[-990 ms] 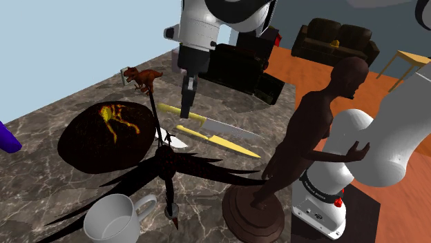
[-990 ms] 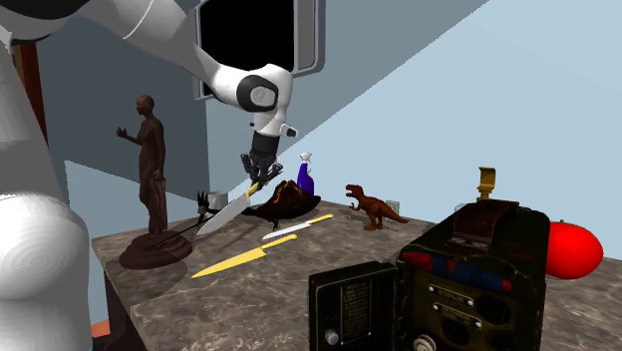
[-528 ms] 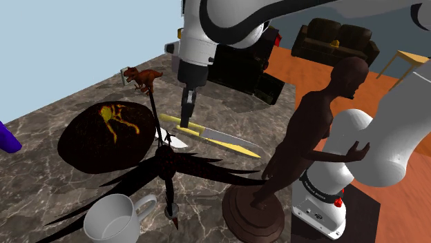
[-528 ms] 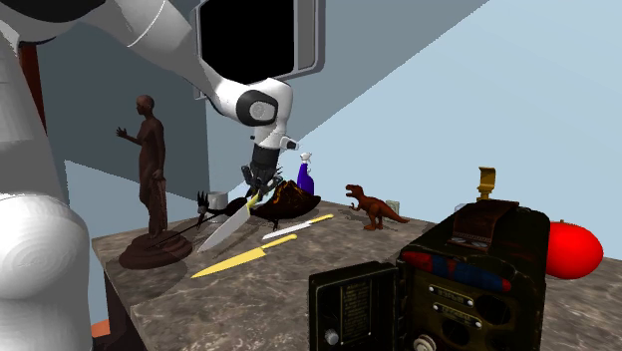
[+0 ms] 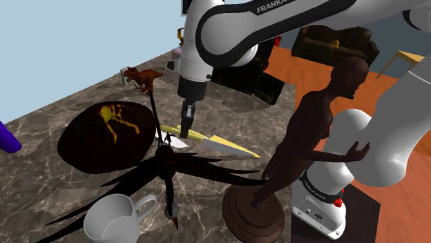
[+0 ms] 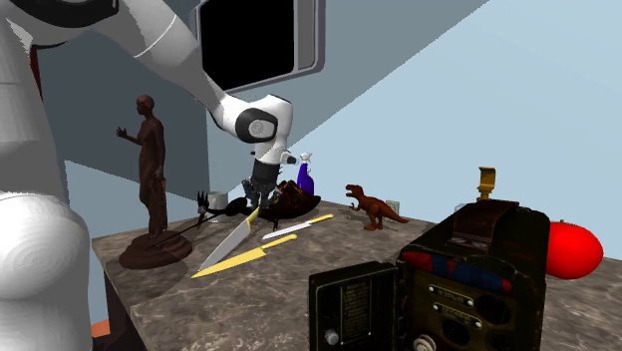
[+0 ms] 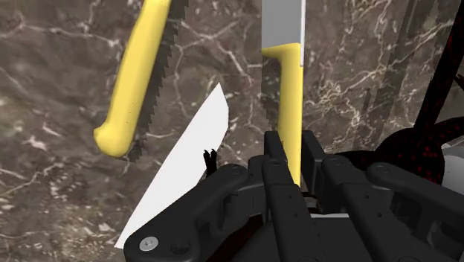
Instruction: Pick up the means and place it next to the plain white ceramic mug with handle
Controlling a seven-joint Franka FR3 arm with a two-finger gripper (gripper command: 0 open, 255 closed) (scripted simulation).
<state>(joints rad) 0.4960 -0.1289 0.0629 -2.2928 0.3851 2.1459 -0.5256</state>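
My gripper (image 5: 186, 130) is shut on the yellow handle of a grey-bladed knife (image 5: 215, 141). In the wrist view the fingers (image 7: 274, 149) clasp the handle (image 7: 291, 112), and the blade (image 7: 282, 21) points away from the hand. The knife hangs low over the marble top, its blade slanting down (image 6: 232, 237) from the gripper (image 6: 261, 192). Under it lie an all-yellow knife (image 7: 134, 74) and a white blade (image 7: 186, 175). The white mug (image 5: 116, 219) with a handle stands at the table's near edge, well apart from the gripper.
A black spiky ornament (image 5: 166, 164) stands between the gripper and the mug. A dark figure statue (image 5: 311, 138) rises near the stand. A dark round lump (image 5: 103, 134), a toy dinosaur (image 5: 141, 77), a purple bottle (image 6: 305, 179) and an old radio (image 6: 449, 279) also occupy the table.
The gripper has come down with the grey-bladed knife, which now hangs just over the yellow knife on the table. Nothing else has moved.
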